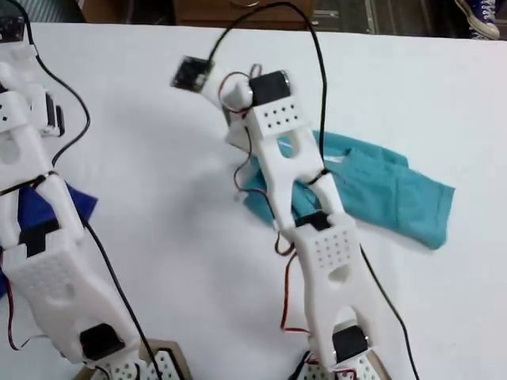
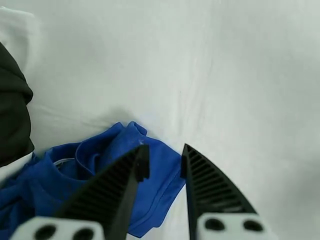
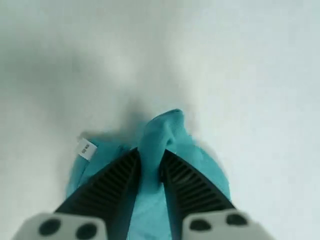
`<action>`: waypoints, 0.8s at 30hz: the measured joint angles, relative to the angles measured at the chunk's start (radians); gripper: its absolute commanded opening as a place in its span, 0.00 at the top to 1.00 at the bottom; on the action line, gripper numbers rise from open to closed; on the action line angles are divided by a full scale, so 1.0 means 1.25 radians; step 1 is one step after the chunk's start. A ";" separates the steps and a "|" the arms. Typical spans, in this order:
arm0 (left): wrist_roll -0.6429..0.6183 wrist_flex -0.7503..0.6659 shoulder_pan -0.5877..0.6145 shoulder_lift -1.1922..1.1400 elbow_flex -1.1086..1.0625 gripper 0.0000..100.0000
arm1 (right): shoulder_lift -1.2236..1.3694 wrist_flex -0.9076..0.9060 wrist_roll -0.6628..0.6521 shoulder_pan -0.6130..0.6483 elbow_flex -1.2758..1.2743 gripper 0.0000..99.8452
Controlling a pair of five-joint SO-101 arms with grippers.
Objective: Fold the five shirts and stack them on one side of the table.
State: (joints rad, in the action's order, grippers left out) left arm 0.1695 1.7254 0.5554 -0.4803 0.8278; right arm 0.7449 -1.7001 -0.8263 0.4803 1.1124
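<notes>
At least three shirts lie on the white table (image 1: pixel 150 150). From the high cam, the teal shirt (image 1: pixel 388 194) sits approx 3 o'clock of table centre, crumpled, its long side stretching from centre out toward 4 o'clock; the blue shirt (image 1: pixel 32 210) is at the 9 o'clock edge, mostly covered by the left arm (image 1: pixel 43 245); these 2 shirts are well apart.

R side: the right arm (image 1: pixel 313 214) runs from its base at 6 o'clock up toward 12, crossing over the teal shirt's inner end; the right gripper (image 3: pixel 150 155) is clamped on a raised fold of the teal shirt, fabric squeezed between the two black ribbed fingers (image 3: pixel 117 177) w/ a peak of cloth poking out past the tips; a small white label (image 3: pixel 86 148) shows on the shirt just beside one finger; the rest of the cloth bunches under the jaws.

L side: the left gripper (image 2: pixel 164 159) hangs over the blue shirt w/ fingers spread, a clear gap between the tips and nothing in it; whether the tips touch the fabric, can't tell; the shirt is rumpled, collar opening visible, its edge on bare table; a dark cloth (image 2: pixel 12 115) lies just beside it.

A black cable (image 1: pixel 317 71) loops from the right arm's wrist toward 12 o'clock.
</notes>
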 measured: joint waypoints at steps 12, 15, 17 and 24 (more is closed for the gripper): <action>0.000 -0.018 -0.118 0.000 -0.266 0.86 | -0.371 -0.002 0.001 0.021 0.006 0.98; 0.000 -0.022 -0.176 0.000 -0.309 0.86 | -0.393 -0.002 0.001 -0.072 0.007 0.98; 0.000 -0.022 -0.216 0.000 -0.314 0.86 | -0.393 -0.002 0.001 -0.140 0.004 0.98; 0.000 -0.022 -0.355 0.000 -0.314 0.86 | -0.296 -0.004 0.001 -0.266 -0.122 0.98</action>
State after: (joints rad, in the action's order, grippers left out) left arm 0.1695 1.6978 0.1120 -0.4803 0.4350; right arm 0.3751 -1.7047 -0.8247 0.1473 0.9605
